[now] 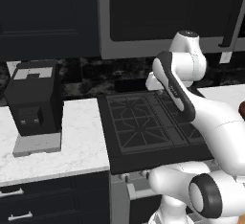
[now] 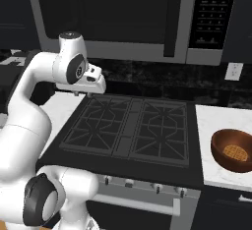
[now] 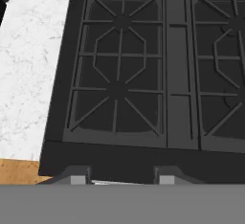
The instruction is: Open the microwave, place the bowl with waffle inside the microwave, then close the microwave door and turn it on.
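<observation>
The gripper (image 3: pixel 119 177) is hovering over the stove (image 2: pixel 133 126), fingers parted and holding nothing, while the microwave door (image 2: pixel 106 13) above is sitting shut. The bowl (image 2: pixel 233 150) is waiting on the right counter (image 2: pixel 211 170). Reaching up for the handle (image 2: pixel 171 17), the arm is risking a clip on the microwave (image 2: pixel 147 15) frame, or a slip off that thin bar.

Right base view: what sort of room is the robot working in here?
A home-style kitchen, rendered. A gas stove with grates sits between marble counters, a microwave hangs above it with its door closed, and a bowl holding a waffle waits on the right counter.
</observation>
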{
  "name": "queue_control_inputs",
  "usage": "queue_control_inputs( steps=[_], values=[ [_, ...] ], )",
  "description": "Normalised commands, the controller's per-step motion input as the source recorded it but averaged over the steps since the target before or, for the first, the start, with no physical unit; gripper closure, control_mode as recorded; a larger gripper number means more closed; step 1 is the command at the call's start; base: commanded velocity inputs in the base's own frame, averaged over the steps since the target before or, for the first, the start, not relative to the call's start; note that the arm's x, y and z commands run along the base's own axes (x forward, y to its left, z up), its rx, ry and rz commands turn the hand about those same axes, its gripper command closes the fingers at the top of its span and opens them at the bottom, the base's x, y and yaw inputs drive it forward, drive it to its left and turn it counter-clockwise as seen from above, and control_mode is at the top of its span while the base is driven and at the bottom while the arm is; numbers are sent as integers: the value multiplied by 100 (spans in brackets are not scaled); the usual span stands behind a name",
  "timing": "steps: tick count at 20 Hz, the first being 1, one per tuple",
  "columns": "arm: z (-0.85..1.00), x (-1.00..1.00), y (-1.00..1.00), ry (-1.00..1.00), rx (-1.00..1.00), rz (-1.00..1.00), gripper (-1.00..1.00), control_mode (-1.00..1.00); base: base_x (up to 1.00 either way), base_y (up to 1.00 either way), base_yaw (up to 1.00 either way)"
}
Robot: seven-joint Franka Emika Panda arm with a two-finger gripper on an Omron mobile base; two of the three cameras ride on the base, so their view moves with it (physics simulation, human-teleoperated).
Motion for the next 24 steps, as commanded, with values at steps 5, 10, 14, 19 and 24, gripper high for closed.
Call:
queue_control_inputs(
  steps=[5, 10, 14, 19, 24],
  values=[
    [-11, 0, 0, 11, 0, 0, -100, -100, 0, 0, 0],
    [-2, -17, -12, -8, 0, -4, -100, -100, 0, 0, 0],
    [27, -24, -28, -49, 0, 0, -100, -100, 0, 0, 0],
    [64, 0, -65, -53, 1, 4, -100, -100, 0, 0, 0],
    [94, 0, -54, -49, 0, 3, -100, -100, 0, 0, 0]
  ],
)
